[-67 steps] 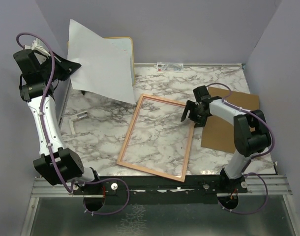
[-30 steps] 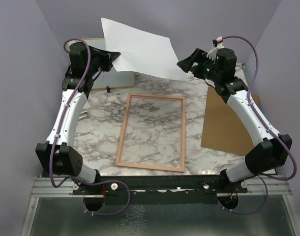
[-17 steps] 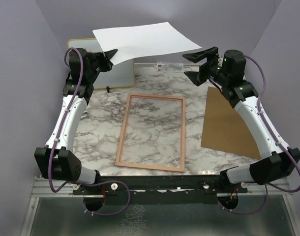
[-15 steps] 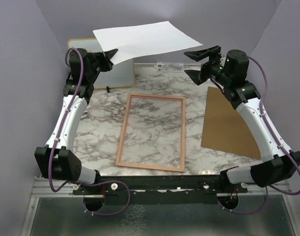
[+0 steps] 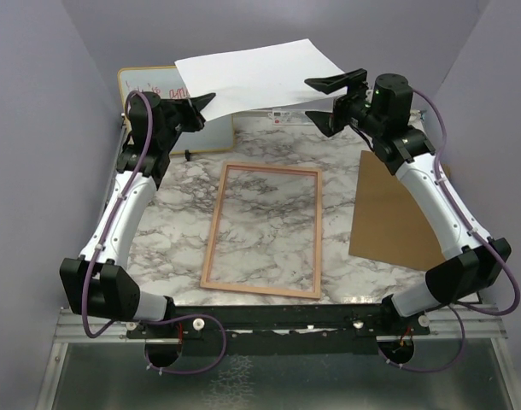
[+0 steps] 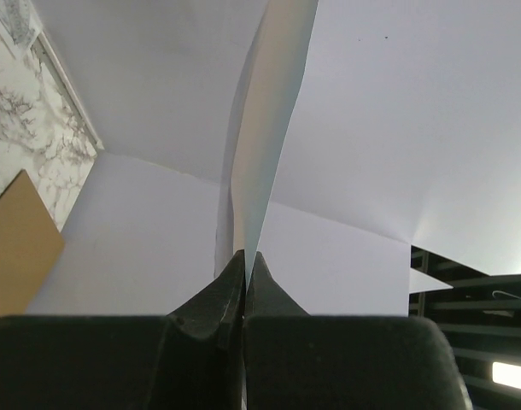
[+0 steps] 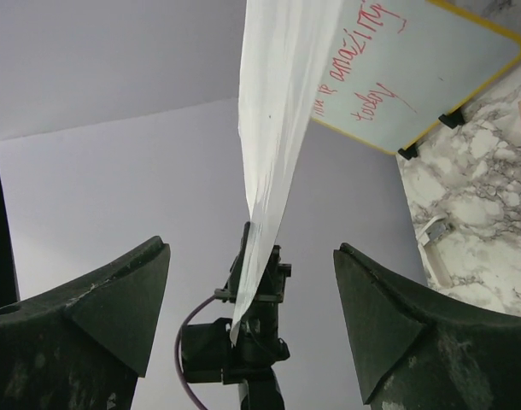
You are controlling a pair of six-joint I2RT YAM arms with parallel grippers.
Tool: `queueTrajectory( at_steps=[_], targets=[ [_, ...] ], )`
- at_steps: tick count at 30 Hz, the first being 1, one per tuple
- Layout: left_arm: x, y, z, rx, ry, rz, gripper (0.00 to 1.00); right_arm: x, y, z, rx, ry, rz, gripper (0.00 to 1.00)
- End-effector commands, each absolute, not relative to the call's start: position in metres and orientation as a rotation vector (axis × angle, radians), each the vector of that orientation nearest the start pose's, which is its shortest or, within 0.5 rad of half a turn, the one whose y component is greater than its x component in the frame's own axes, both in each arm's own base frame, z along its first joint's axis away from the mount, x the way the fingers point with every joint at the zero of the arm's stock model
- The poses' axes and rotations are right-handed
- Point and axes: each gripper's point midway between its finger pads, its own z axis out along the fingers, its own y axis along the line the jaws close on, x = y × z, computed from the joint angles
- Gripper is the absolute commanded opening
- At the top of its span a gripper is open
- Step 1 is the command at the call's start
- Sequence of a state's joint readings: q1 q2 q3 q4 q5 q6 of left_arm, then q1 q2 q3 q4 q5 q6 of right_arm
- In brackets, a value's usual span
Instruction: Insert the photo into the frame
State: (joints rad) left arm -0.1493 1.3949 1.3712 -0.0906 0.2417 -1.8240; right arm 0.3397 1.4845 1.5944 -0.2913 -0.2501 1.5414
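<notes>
Nearest me, the frame (image 5: 262, 231) lay flat on the marble table (image 5: 166, 213), the marble showing through its pane. The brown board (image 5: 395, 213) lay flat to its right, a little apart from it. Beyond them both arms reached up over the table's far end. The left gripper (image 5: 199, 106) was pinched tight on the left edge of the photo (image 5: 256, 75), which hung in the air white side up, well clear of the frame. The right gripper (image 5: 327, 101) stood wide open at the photo's right edge with nothing in its grasp. Seen from that wrist, the sheet ran edge-on through the gap between its fingers (image 7: 115, 307) and seemed to touch neither. Farthest back, at the left, stood the whiteboard (image 5: 145, 85) with red writing, partly hidden behind the sheet.
</notes>
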Motion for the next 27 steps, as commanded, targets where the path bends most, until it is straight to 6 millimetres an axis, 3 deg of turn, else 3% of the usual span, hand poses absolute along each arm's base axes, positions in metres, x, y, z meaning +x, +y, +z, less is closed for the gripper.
queueTrajectory(
  at_steps=[1,4,8,12,19,23,27],
  targets=[
    [0.418,-0.152,0.427,-1.362,1.449,-1.708,0.00,0.418,0.237,0.411,0.964,1.824,1.453,0.82],
    [0.416,-0.151,0.431,-1.320,1.436,-1.707,0.00,0.418,0.237,0.403,0.951,1.824,1.445,0.79],
    [0.414,-0.167,0.450,-0.999,1.531,-1.665,0.00,0.408,0.228,0.406,0.767,1.824,1.332,0.80],
    [0.401,-0.184,0.453,-0.651,1.667,-1.564,0.00,0.381,0.215,0.405,0.520,1.809,1.202,0.81],
    [0.382,-0.187,0.453,-0.217,1.777,-1.296,0.00,0.326,0.204,0.407,0.002,1.787,1.004,0.81],
    [0.369,-0.196,0.445,0.054,1.790,-1.261,0.00,0.302,0.206,0.417,-0.337,1.738,0.907,0.82],
    [0.362,-0.194,0.427,0.218,1.824,-1.159,0.00,0.292,0.219,0.429,-0.559,1.699,0.924,0.83]
  ],
)
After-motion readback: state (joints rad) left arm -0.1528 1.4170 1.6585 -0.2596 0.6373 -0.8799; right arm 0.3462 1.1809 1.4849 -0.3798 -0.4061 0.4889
